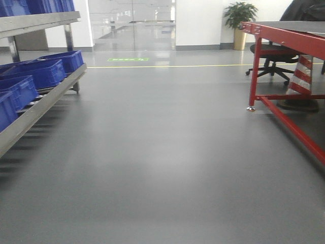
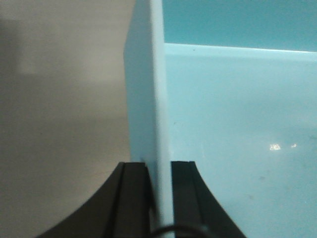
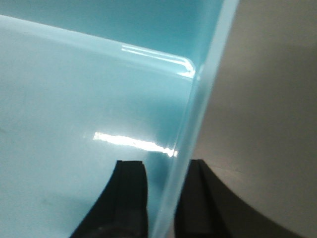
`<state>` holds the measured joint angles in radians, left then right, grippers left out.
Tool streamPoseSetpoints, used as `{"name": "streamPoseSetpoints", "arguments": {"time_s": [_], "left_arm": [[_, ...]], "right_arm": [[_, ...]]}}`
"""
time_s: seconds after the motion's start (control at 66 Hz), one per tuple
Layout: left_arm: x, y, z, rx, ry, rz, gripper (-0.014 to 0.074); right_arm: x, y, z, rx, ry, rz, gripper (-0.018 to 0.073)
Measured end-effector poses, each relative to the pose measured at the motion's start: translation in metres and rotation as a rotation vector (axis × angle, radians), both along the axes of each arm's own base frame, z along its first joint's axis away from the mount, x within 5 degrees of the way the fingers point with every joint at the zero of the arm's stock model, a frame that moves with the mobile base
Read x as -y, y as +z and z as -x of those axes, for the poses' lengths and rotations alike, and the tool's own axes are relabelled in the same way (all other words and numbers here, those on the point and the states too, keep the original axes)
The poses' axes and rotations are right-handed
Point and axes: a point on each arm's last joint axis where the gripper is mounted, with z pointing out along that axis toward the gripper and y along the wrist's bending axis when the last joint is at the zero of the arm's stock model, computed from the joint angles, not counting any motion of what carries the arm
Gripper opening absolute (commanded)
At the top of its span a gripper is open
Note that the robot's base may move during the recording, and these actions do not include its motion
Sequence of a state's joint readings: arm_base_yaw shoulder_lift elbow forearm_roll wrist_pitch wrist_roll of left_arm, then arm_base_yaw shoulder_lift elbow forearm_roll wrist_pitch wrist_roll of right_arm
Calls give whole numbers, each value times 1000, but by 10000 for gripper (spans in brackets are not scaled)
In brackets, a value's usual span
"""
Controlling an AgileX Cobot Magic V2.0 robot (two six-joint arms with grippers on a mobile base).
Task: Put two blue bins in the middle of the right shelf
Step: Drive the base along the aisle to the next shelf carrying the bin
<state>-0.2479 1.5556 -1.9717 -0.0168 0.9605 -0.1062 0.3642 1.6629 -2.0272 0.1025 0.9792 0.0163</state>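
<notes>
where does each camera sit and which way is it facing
Front: low, facing ahead over the floor, blue bins on a shelf left, red table right; no robot parts.
Left wrist: behind the left gripper, looking along it at the bin wall it clamps.
Right wrist: same, right gripper clamping a bin wall.
Both wrist views show a pale blue bin inside.

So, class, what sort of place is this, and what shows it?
Probably a warehouse or workshop floor: a metal rack holding blue bins, a red workbench, and a yellow floor line.
</notes>
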Motion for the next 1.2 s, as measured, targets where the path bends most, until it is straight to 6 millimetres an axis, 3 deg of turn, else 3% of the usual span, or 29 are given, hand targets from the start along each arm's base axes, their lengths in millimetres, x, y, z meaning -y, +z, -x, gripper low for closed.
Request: {"name": "streamPoseSetpoints", "arguments": {"time_s": [1.196], "left_arm": [[0, 0, 0, 0, 0, 0, -111]], "right_arm": [[0, 1, 0, 2, 0, -1, -151]]}}
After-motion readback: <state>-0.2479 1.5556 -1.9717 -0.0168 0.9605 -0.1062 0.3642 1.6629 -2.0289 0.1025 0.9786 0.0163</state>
